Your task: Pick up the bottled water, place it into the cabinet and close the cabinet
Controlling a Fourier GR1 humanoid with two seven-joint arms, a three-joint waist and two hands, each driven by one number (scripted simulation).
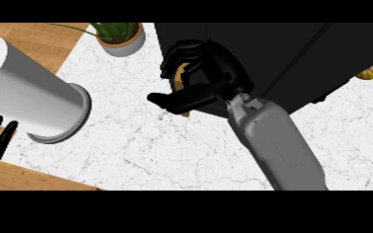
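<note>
The right hand (200, 76) comes in on its grey forearm (280, 145) from the lower edge of the head view and sits at the front left corner of the black cabinet (291, 59). Its fingers (186, 54) are curled and its thumb (178, 98) sticks out to the left over the white marble table (146, 143). Inside the curl a small tan piece (177, 73) shows, with a sliver of the same colour just under the thumb. It is too hidden to tell whether this is the bottled water, and no bottle shows anywhere else in the view.

The cabinet stands on the far right part of the table; its inside cannot be seen. A yellow thing (365, 73) peeks out at the right edge just beside it.

Near the table's far edge stands a pale pot (124, 44) holding a green plant (113, 28). A large white cylinder (40, 101) stands upright at the left edge, its round grey base toward the middle of the table; what it holds cannot be seen.

At the far left edge, only a few black fingertips of the left hand (7, 131) show, pointing up.
</note>
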